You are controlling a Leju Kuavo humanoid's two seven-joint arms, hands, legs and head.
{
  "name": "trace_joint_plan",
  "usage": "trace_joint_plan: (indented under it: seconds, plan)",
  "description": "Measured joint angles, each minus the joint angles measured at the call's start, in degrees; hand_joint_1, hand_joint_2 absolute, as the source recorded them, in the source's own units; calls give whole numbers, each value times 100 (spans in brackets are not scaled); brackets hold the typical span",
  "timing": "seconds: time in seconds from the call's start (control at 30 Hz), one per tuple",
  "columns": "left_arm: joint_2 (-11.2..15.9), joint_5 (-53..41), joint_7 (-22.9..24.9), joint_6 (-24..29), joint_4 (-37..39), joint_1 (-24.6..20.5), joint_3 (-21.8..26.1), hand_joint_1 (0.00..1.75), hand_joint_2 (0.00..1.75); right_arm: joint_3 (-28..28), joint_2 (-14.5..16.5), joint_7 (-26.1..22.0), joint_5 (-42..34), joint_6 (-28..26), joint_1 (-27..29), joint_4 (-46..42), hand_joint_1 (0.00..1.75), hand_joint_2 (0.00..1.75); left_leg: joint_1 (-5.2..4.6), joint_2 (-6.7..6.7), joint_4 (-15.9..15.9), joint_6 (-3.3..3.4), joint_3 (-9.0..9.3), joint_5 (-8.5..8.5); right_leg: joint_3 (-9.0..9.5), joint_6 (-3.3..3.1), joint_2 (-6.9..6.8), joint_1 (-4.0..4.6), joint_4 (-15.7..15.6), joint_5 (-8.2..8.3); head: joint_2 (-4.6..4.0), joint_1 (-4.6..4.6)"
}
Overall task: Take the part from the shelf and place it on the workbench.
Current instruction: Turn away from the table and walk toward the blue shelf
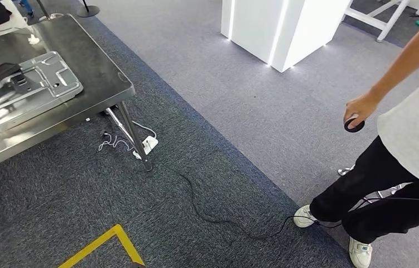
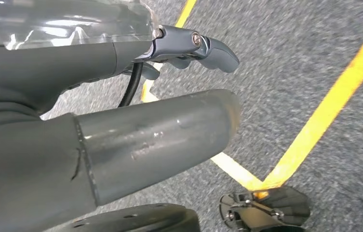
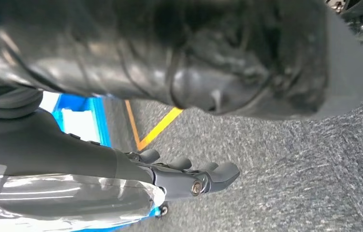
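While both arms hang at my sides, I see the left hand over grey carpet and yellow floor tape, fingers curled slightly, thumb apart, holding nothing. My right hand also carries nothing, its fingers loosely bent above the carpet. From the head camera, the metal part lies flat on the steel workbench at far left, with a dark object resting on the part's left end. At right stands a person holding a small black disc in one hand. A black cable trails across the carpet toward their shoes.
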Motion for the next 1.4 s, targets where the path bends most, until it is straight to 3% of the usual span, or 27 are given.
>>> trace_joint_plan:
  seconds: [0.03,0.1,0.17,0.23,0.27,0.3,0.33,0.37,0.4,0.47,0.53,0.6,0.63,0.7,0.77,0.83,0.87,0.93,1.0,1.03,1.13,1.2,1.27,1.33,1.37,1.4]
  plan:
    - [4,1,-2,6,0,-6,1,0,0,-9,8,7,-4,2,-7,0,0,0,-13,45,-1,-43,18,-20,39,-43,-33,19,-84,-3,0,-5]
    - [9,1,-3,13,0,-26,1,0,0,-31,17,19,-15,5,-5,2,0,0,-5,117,-18,-119,78,-47,37,-129,90,34,-87,3,0,-12]
    - [14,2,-9,18,0,-41,2,0,0,-51,31,27,-21,12,-6,5,0,0,25,-42,139,-178,55,-195,44,-219,203,21,-123,33,0,-14]
    - [22,11,-23,26,0,-38,4,0,0,-71,44,38,-23,23,-15,7,0,0,40,-327,743,-198,-209,-572,36,-296,315,25,-144,61,0,-16]
    - [26,17,-32,30,0,-29,5,0,0,-79,44,43,-23,27,-18,7,0,0,40,-406,1150,-194,-400,-770,23,-322,379,40,-141,67,0,-16]
    - [31,22,-40,31,0,-18,7,0,0,-87,44,45,-23,30,-18,7,0,0,39,-439,1491,-189,-568,-892,12,-335,453,56,-137,71,0,-16]
    - [37,25,-49,32,0,-8,9,0,0,-95,44,40,-25,32,-16,7,0,0,38,-455,1663,-177,-663,-898,6,-340,533,72,-129,73,0,-16]
    - [41,25,-55,32,0,-3,9,0,0,-106,44,30,-26,31,-16,7,0,0,36,-465,1615,-157,-660,-783,4,-341,618,85,-119,73,0,-16]
    - [47,25,-60,32,0,-4,9,0,0,-118,45,16,-28,30,-16,7,0,0,31,-496,1357,-127,-560,-577,9,-340,700,95,-108,72,0,-16]
    - [70,26,-63,33,3,-9,12,0,0,-137,61,-10,-28,30,-21,7,0,0,19,-738,579,-37,-247,-150,6,-328,843,112,-80,68,0,-15]
    - [96,30,-63,37,7,-18,19,0,0,-143,78,-22,-21,31,-29,7,0,0,-1,-933,143,22,-88,1,-30,-277,965,102,-60,77,0,-12]
    - [104,34,-51,38,9,-38,23,0,0,-155,82,-26,-13,28,-20,7,0,0,-23,-871,67,51,-65,5,-59,-188,1085,79,-79,107,0,-12]
    - [106,34,-41,39,9,-47,24,0,0,-164,78,-26,-10,25,-9,7,0,0,-19,-807,19,76,-36,34,-69,-154,1064,76,-62,103,0,-12]
    - [108,28,-16,38,10,-48,26,0,0,-182,71,-21,-10,15,-5,7,0,0,0,-666,-91,137,27,101,-197,-112,818,98,198,-63,0,4]
    - [107,22,6,37,11,-33,26,0,0,-188,66,-17,-10,9,-21,7,0,0,-4,-510,-129,174,45,122,-527,-81,523,90,854,-420,0,18]
    - [109,24,21,36,11,-13,26,0,0,-194,65,-14,-9,10,-29,7,0,0,-10,-344,-122,171,46,106,-803,-34,433,49,1390,-600,0,19]
    - [110,28,26,37,11,-10,27,0,0,-201,63,-9,-9,12,-27,7,0,0,-7,-267,-113,160,48,90,-802,-11,406,23,1393,-534,0,18]
    - [108,36,32,37,11,-17,27,0,0,-216,55,3,-8,13,-22,7,0,0,3,-141,-75,115,62,42,-465,23,261,-20,785,-177,0,21]
    - [108,48,33,42,11,-22,29,0,0,-221,50,8,-4,14,-36,7,0,0,-15,-40,-23,33,73,-33,-114,1,54,-9,140,44,0,15]
    - [109,59,33,48,11,-27,33,0,0,-222,50,8,-1,15,-41,7,0,0,-29,5,-8,-10,86,-65,-43,-29,7,4,-1,62,0,8]
    - [106,92,33,62,11,-65,42,0,0,-227,51,14,5,15,-33,7,0,0,-16,86,-1,-114,157,-126,-37,-142,150,27,-46,48,0,-7]
    - [102,101,31,66,11,-77,44,0,0,-233,53,22,5,15,-38,7,0,0,16,-111,247,-162,82,-323,-32,-228,259,13,-76,71,0,-9]
    - [102,108,33,69,11,-62,48,0,0,-234,54,34,5,15,-46,7,0,0,26,-370,928,-169,-239,-705,-43,-291,370,23,-88,88,0,-12]
    - [102,119,49,68,11,-37,50,0,0,-237,52,53,5,16,-44,7,0,0,26,-447,1577,-154,-575,-925,-56,-316,515,54,-85,95,0,-13]
    - [102,124,57,67,11,-27,51,0,0,-239,51,66,5,18,-41,7,0,0,25,-458,1645,-141,-630,-869,-56,-318,597,67,-81,96,0,-12]
    - [102,126,65,65,11,-23,51,0,0,-242,51,80,5,20,-38,7,0,0,24,-472,1491,-121,-581,-705,-53,-318,677,73,-73,97,0,-12]
